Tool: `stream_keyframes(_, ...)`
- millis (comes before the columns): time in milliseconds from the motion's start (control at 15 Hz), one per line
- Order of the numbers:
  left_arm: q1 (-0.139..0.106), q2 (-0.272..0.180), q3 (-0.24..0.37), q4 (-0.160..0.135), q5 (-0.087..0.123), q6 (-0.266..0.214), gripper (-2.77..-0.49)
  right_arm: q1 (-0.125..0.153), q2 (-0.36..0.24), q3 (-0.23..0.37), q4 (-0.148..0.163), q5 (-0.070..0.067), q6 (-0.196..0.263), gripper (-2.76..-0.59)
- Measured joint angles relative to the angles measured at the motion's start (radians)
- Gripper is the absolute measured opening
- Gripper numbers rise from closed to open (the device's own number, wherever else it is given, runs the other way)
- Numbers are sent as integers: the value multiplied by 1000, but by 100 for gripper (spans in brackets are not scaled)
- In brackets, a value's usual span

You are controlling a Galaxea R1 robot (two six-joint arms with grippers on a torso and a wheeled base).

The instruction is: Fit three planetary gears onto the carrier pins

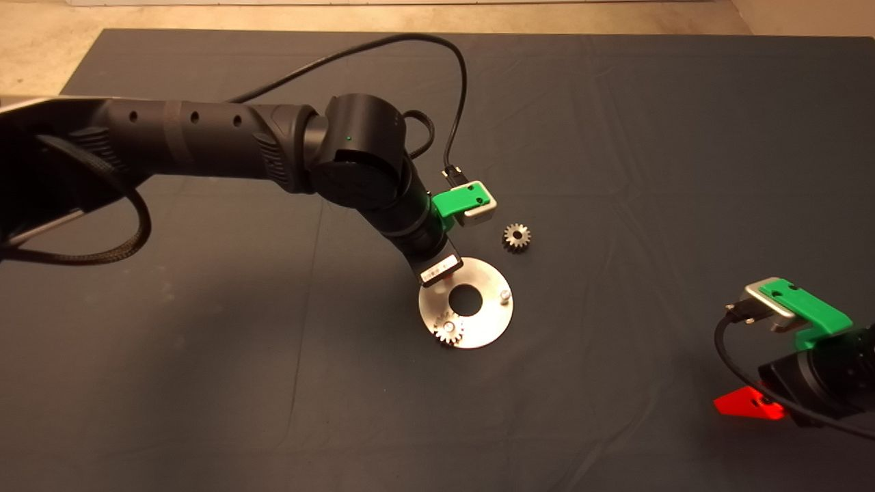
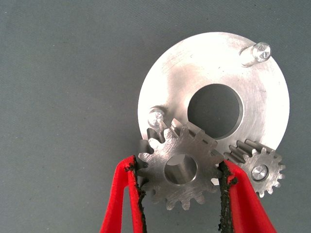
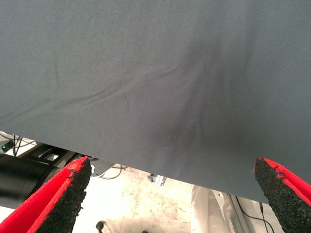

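Observation:
My left gripper (image 2: 180,167) is shut on a planetary gear (image 2: 181,171) and holds it over the silver disc (image 2: 214,58), right beside a bare carrier pin (image 2: 156,116). A second gear (image 2: 257,170) sits on its pin on the disc. The third pin (image 2: 257,52) is bare. In the head view the left wrist (image 1: 437,266) covers the disc's far-left edge and hides the held gear. The seated gear (image 1: 449,330), the bare pin (image 1: 504,296) and a loose third gear (image 1: 517,236) on the mat beyond the disc (image 1: 489,324) show there. My right gripper (image 1: 752,404) is parked at the lower right, fingers open (image 3: 171,162).
The dark mat (image 1: 615,137) covers the table. The left arm's black cable (image 1: 451,89) loops above the wrist. In the right wrist view the mat's edge and the floor with cables (image 3: 146,204) show beyond it.

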State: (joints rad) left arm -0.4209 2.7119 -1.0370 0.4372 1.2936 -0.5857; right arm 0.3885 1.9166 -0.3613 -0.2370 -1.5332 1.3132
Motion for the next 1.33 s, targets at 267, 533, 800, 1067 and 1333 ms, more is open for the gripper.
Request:
stream_keyframes(267, 2, 6, -16, 0, -4, 0, -270, 14, 0, 0, 18, 0, 0, -86)
stream_keyframes(533, 2, 25, -52, 1, -13, 4, -271, 17, 0, 0, 23, 0, 0, -86)
stream_keyframes(800, 3, 45, -79, 0, -32, 19, -271, 25, -2, 0, 30, 1, 0, -86)
stream_keyframes(1067, 4, 48, -101, 1, -39, 42, -271, 25, -5, 0, 35, 0, 0, -86)
stream_keyframes(1333, 14, 48, -118, 1, -56, 46, -271, 27, -6, 0, 36, 0, 0, -86)
